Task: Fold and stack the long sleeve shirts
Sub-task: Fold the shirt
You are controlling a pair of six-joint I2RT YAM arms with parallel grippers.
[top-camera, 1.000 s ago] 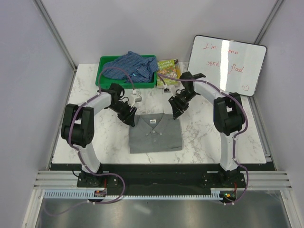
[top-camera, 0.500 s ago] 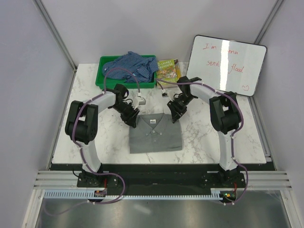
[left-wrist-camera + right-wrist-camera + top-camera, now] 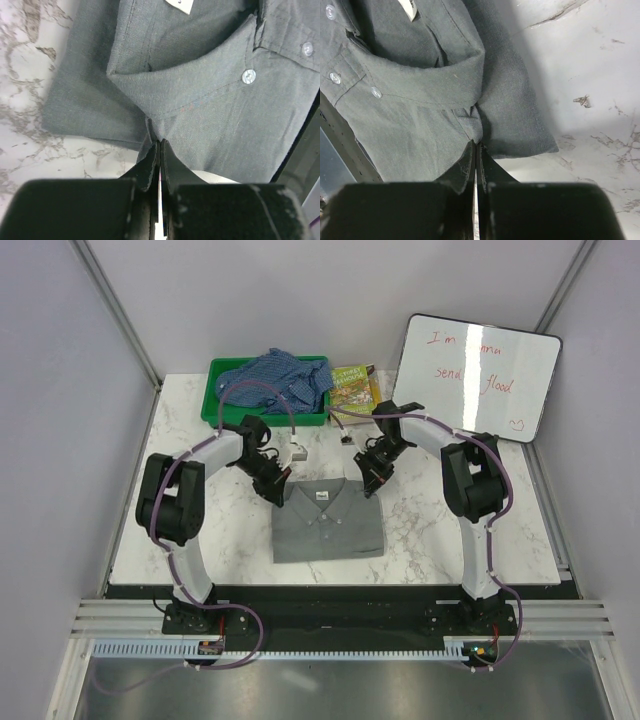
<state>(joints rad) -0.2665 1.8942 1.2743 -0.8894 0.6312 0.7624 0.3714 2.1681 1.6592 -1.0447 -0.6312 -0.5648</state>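
A grey long sleeve shirt (image 3: pixel 328 524) lies folded on the marble table, collar toward the back. My left gripper (image 3: pixel 277 492) sits at its back left shoulder, shut with a pinch of grey cloth (image 3: pixel 210 100) between the tips (image 3: pixel 160 143). At the back right shoulder, my right gripper (image 3: pixel 372 483) is shut the same way, a small tuck of the grey shirt (image 3: pixel 410 115) caught at its tips (image 3: pixel 476 145). The blue checked shirt (image 3: pixel 275 378) is heaped loosely in a green bin (image 3: pixel 213 403) at the back left.
A small book (image 3: pixel 353 385) lies right of the bin. A whiteboard (image 3: pixel 480 375) with red writing leans at the back right. My left wrist camera is above the table (image 3: pixel 440 530) between the bin and the grey shirt.
Both grippers have closed from about half open onto the grey shirt's back corners. Both came in slightly toward the collar. The shirt lies as before.
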